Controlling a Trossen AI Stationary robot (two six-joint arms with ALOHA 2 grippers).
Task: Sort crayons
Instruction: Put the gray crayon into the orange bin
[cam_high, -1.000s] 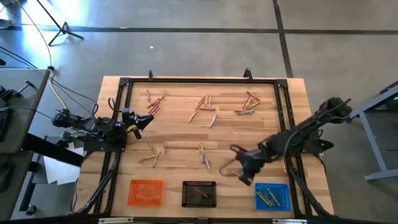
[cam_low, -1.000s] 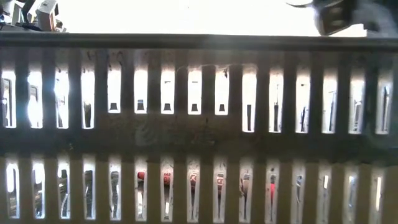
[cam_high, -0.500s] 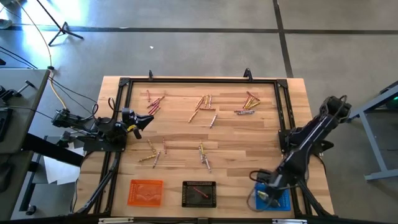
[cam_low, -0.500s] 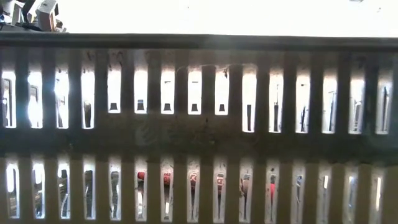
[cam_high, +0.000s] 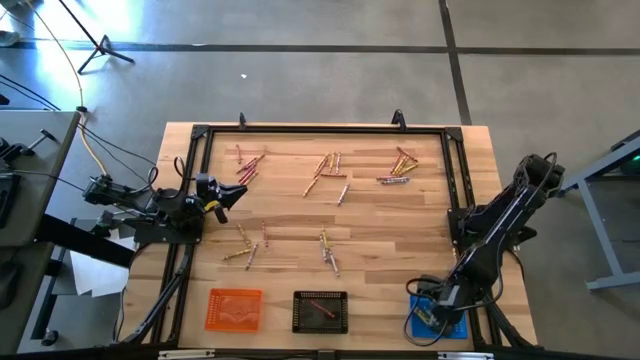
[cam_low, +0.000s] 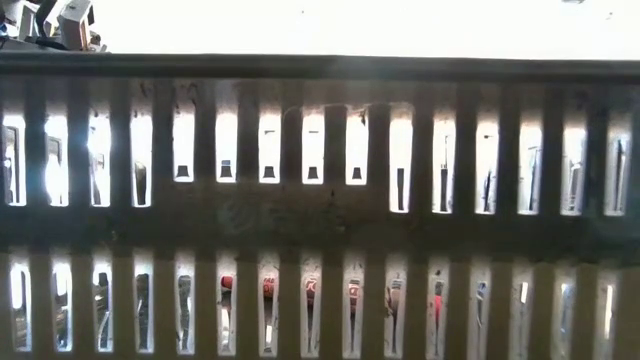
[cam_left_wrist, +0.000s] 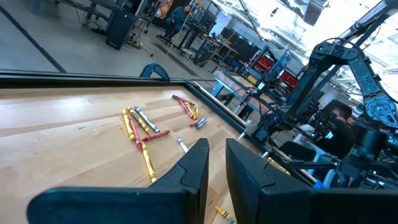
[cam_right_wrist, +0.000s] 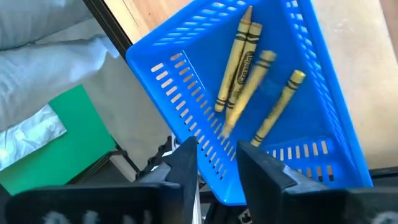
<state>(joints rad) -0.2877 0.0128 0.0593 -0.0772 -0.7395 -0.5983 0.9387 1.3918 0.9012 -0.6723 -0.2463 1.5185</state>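
Surface: So, the pale wooden slatted surface (cam_high: 300, 215) with a dark metal frame carries everything; clock directions below are read on the high view.
Trays: three square perforated plastic trays line the 6 o'clock edge: orange (cam_high: 234, 308) at 7, black (cam_high: 320, 311) at 6, blue (cam_high: 440, 318) at 5.
Right gripper: the right gripper (cam_right_wrist: 217, 158) hangs over the blue tray, fingers apart with nothing between them.
Left gripper: the left gripper (cam_left_wrist: 216, 163) waits at 9 o'clock, fingers close together with a narrow gap, holding nothing.
Crayons: thin paper-wrapped yellow wax crayons (cam_right_wrist: 249, 81) lie inside the blue tray, one blurred as if mid-drop; a red one shows in the black tray; loose mixed crayons (cam_high: 325, 172) lie in clusters from 11 to 1 and near centre.
Risk: the blurred crayon may bounce over the tray wall, since it falls near the edge; lifting away low could snag and tip the light tray.
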